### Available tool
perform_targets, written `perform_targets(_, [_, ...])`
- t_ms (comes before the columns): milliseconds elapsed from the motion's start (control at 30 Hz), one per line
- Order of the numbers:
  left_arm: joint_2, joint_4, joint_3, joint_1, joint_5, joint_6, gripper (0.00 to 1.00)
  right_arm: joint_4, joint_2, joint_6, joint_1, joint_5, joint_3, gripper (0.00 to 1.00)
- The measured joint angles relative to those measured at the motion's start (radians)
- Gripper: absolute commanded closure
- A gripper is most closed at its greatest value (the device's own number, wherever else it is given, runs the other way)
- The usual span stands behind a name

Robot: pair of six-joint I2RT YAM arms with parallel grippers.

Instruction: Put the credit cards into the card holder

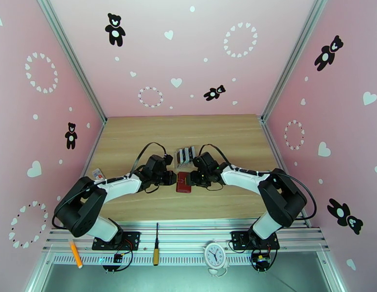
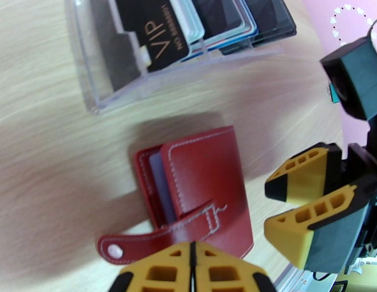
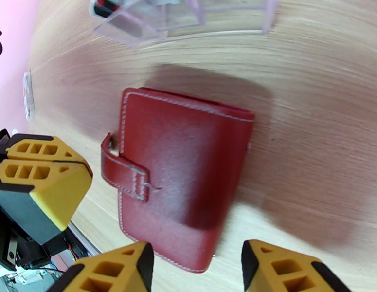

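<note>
Wood table point(image 1: 139, 137), pink walls: wallet point(image 1: 183, 183) flat between both grippers, tab unsnapped, probably for opening. Left gripper point(image 2: 193, 261) pressed together beside it; right gripper point(image 3: 195, 268) spread over its edge. Cards point(image 2: 154, 25) upright in rack point(image 2: 105, 88) just beyond.

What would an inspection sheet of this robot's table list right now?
Surface: wooden table, no spills seen.
Job's things: red card holder lies folded between the arms, snap tab unfastened; credit cards stand in a clear rack behind it.
Clutter: orange pen, screwdriver and small clock on the metal rail by the arm bases; small white-and-red item near the left arm.
Grippers: left gripper shut; right gripper open; each beside the holder, neither holding anything.
Cables: black cables loop over both arms.
Surroundings: pink walls with bears and hearts.
</note>
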Motion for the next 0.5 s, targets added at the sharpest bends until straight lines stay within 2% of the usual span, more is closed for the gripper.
perform_targets(300, [0.041,0.003,0.010,0.000,0.018,0.003,0.89,0.089,0.013,0.016,-0.019,-0.040,-0.016,0.43])
perform_targets(500, [0.053,-0.043,0.039,-0.002,-0.031,0.024,0.90,0.132,0.048,0.031,-0.023,-0.061,-0.022,0.43])
